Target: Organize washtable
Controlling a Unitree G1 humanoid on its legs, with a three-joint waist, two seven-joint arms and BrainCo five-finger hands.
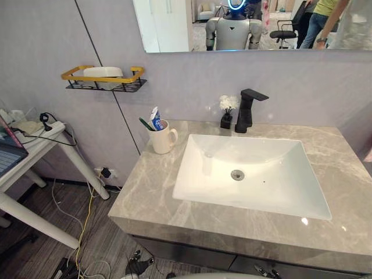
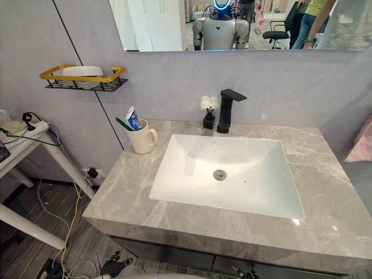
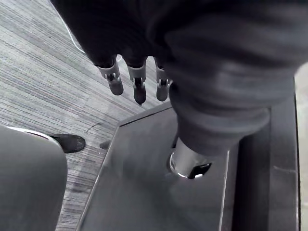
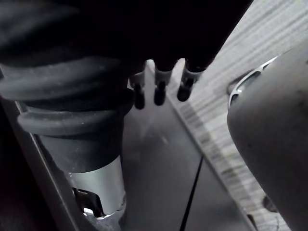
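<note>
We see a grey counter with a white sink set in it. A black tap stands behind the sink, and a little pot of white flowers is just beside the tap. A cream mug stands on the counter, left of the sink and near the wall. A toothpaste and a green toothbrush stick up out of the mug. On the wall to the left hangs a shelf with a yellow rail, and a white dish sits on it.

Our left hand hangs low over the wood floor by a dark cupboard. Its fingers point down, straight, side by side, and hold nothing. Our right hand hangs the same way, fingers straight and empty.
</note>
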